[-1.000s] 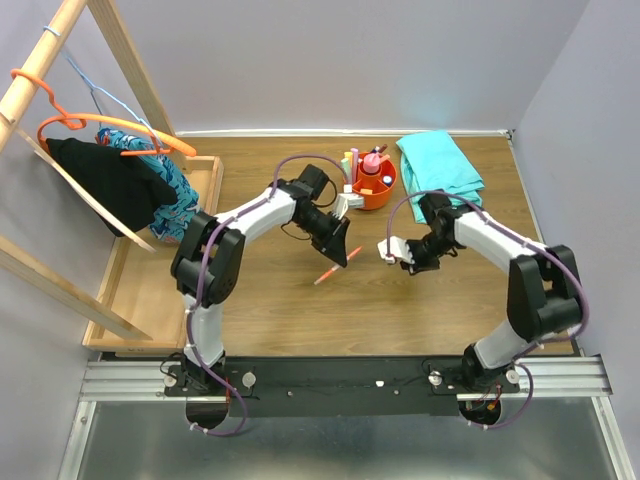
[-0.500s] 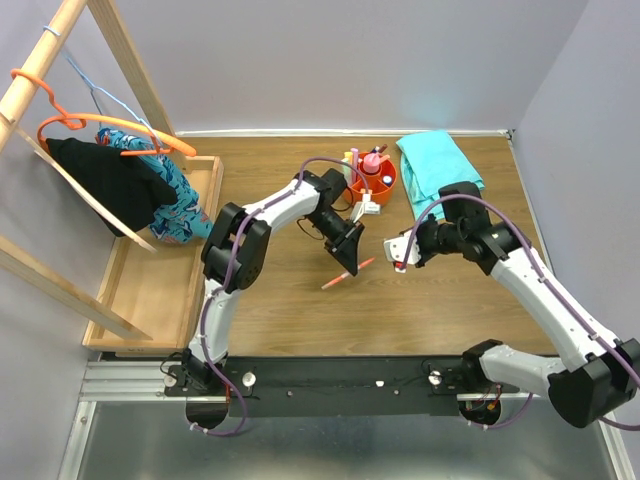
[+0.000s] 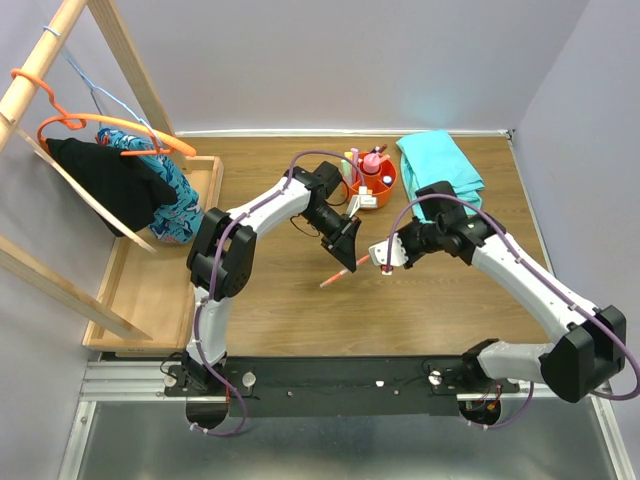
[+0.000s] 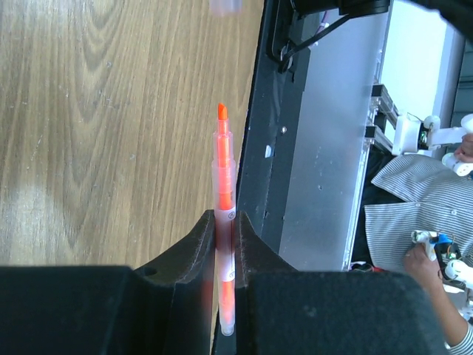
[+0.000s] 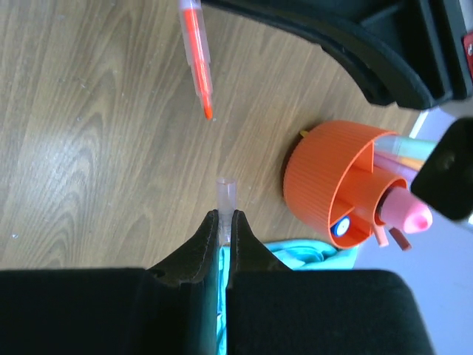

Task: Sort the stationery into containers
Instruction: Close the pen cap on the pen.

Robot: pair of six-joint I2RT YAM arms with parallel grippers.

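1. At frame centre, an uncapped orange highlighter (image 3: 337,277) is clamped in the left gripper (image 3: 346,258), above the table.
2. Just to its right, a clear cap (image 5: 225,194) is pinched by the right gripper (image 3: 386,256).
3. Farther back, at upper centre, the orange tub (image 3: 378,198) is seen holding stationery, beside a teal cloth (image 3: 438,165).

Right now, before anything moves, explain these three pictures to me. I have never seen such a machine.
These are two robot arms bolted at a table's near edge, each ending in a two-finger gripper. One picture looks down from above; the other two come from a camera on each wrist. The left gripper is shut on an uncapped orange highlighter. The right gripper is shut on a small clear piece, apparently its cap. On the wooden table stand an orange tub already holding stationery, a teal cloth beside it, and a wooden tray on the left.
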